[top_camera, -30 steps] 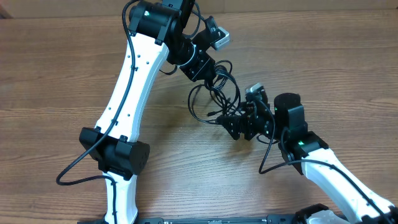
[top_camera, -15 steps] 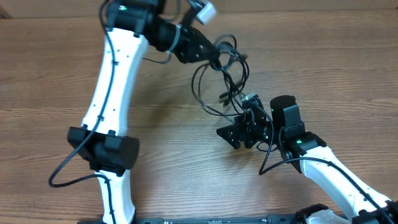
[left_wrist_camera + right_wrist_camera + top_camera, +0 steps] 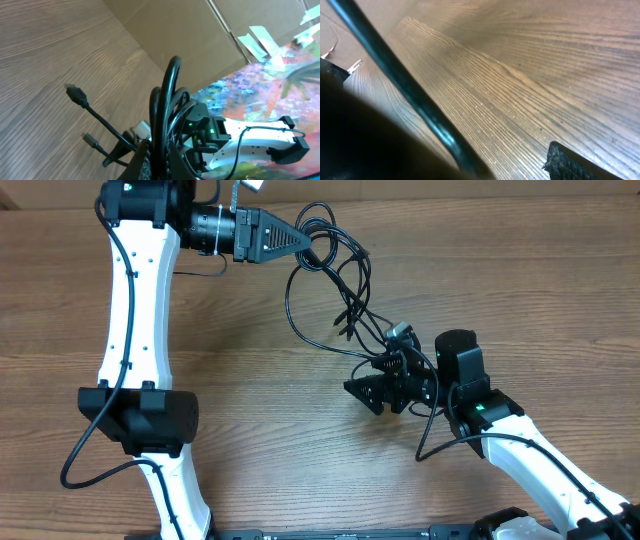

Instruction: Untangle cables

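Thin black cables [image 3: 335,275] hang in loops between the two grippers over the wooden table [image 3: 520,270]. My left gripper [image 3: 308,242] is at the top centre, points right and is shut on the bunch. In the left wrist view the cables [image 3: 167,100] rise between the closed fingers [image 3: 145,162], and two plug ends [image 3: 75,93] dangle at the left. My right gripper [image 3: 368,390] is at the centre right, where the strands end. In the right wrist view one cable [image 3: 415,95] runs along the left finger. The right fingertip [image 3: 570,161] stands well apart from it, so the jaws are open.
The left arm's white links and black joint [image 3: 135,418] stand at the left. The right arm [image 3: 520,445] comes in from the lower right. A brown cardboard wall [image 3: 190,30] shows beyond the table in the left wrist view.
My left gripper has swung up and to the left with the cable bunch, drawing the loops out longer. The right gripper has stayed almost in place.
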Available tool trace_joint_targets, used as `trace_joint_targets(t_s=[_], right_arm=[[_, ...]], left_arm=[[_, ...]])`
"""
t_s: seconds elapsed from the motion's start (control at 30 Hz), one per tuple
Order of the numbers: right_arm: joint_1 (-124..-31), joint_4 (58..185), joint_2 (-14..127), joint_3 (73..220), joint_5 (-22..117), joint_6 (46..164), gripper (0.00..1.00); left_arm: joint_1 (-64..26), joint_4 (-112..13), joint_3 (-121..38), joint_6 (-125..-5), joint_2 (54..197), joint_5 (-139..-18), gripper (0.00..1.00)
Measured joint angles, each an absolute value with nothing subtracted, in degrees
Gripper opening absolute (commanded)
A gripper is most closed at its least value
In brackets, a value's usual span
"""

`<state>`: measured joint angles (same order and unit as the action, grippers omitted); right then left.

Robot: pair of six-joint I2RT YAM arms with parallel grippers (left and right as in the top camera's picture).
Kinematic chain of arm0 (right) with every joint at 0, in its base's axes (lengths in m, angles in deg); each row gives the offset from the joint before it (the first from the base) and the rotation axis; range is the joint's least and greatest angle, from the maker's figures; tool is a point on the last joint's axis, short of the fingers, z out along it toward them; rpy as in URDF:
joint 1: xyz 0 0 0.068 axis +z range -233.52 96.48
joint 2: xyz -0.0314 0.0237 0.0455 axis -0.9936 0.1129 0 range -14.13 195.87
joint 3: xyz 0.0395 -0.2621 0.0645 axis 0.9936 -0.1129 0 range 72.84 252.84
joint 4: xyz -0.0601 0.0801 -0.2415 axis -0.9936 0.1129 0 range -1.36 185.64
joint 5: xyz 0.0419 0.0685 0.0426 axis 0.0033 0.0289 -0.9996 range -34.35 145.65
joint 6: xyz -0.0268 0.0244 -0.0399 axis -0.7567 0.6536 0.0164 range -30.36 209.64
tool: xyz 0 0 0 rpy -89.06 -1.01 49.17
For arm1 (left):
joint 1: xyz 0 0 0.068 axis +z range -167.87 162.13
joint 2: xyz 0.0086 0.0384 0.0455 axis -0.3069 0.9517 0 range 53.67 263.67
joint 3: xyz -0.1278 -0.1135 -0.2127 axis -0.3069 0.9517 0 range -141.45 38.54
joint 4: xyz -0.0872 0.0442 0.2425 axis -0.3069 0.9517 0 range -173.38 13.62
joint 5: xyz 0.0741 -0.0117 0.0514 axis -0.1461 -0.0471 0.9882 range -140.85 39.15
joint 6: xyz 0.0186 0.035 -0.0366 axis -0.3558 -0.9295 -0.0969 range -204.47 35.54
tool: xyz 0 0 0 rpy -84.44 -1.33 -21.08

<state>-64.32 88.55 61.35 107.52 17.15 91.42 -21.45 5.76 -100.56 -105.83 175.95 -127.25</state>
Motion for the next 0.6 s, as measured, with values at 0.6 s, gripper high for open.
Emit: trace_joint_targets(t_s=[0.6], right_arm=[[-64.4,83.1,51.2,107.3,28.2,92.2,1.00]], left_arm=[[-20.8,13.1,-100.6,-107.4,175.9,-109.7,0.04]])
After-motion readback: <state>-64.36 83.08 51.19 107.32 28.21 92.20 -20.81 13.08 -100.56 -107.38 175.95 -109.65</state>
